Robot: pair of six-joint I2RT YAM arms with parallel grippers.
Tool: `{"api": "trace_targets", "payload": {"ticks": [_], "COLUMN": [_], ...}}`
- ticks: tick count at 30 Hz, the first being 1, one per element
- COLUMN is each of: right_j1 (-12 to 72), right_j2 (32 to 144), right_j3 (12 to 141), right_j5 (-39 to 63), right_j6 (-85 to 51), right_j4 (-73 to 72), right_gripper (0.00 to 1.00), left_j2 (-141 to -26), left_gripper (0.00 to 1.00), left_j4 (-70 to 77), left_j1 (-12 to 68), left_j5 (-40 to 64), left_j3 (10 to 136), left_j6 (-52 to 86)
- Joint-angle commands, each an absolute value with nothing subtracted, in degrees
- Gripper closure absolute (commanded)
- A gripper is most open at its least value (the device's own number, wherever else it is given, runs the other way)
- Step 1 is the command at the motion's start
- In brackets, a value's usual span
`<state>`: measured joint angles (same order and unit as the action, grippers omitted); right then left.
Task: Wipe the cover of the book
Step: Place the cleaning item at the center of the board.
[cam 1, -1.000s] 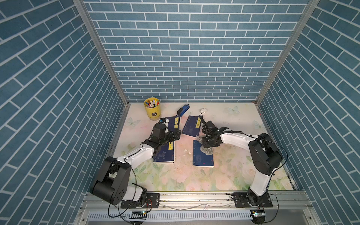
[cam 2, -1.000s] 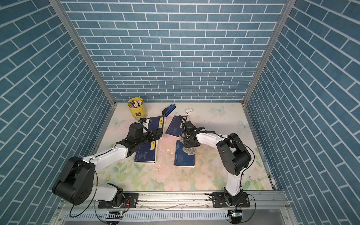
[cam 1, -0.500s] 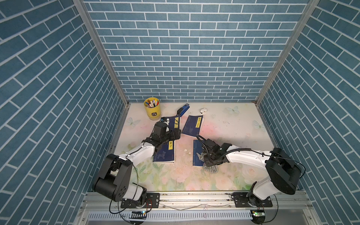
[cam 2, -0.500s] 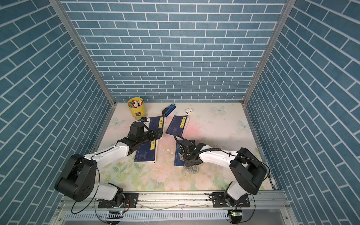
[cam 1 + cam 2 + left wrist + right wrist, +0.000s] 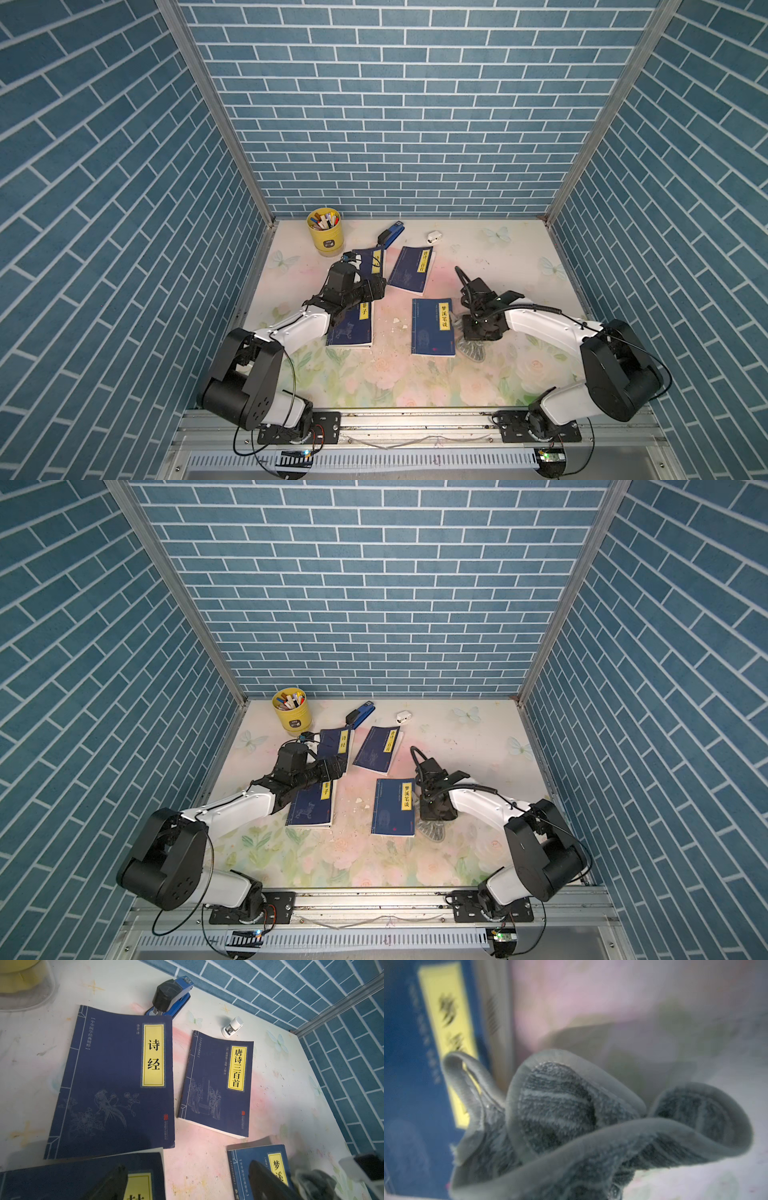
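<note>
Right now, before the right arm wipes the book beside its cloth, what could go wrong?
1. The cloth in the shut right jaws lies mostly off the book, at its page edge; a sweep inward may catch and lift the cover.
2. Nothing pins that book: the left jaws stand open, apart from it, so it may slide.
3. Crumbs lie close by; the cloth could drag them onto it.
</note>
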<state>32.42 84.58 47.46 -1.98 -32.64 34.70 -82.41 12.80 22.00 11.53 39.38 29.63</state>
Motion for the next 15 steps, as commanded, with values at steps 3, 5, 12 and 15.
{"api": "trace_targets", "payload": {"ticks": [3,5,12,15], "right_j1": [27.4,26.6,26.7,26.9], "right_j2": [87.8,90.1,93.2,92.3], "right_j3": [51.4,53.2,59.2,60.9], "right_j5": [-8.9,-11.8,-16.0,-18.9], "right_j6": [-30.4,-30.5,-28.9,-28.0], "right_j4": [33.6,34.2,37.9,40.0], "right_gripper": [0.97,0.94,0.56,0.4], "left_j2": [-82.3,-82.0,-82.0,-81.7], "left_gripper": [0.04,0.04,0.05,0.05], "left_j4": [15.5,16.5,15.9,14.9], "left_j1": [21.7,21.8,23.5,24.8], "left_j5": [13.1,14.0,14.5,13.5], "left_j3": [37.7,36.9,36.0,36.0], "left_j6": [30.1,30.7,30.1,29.3]}}
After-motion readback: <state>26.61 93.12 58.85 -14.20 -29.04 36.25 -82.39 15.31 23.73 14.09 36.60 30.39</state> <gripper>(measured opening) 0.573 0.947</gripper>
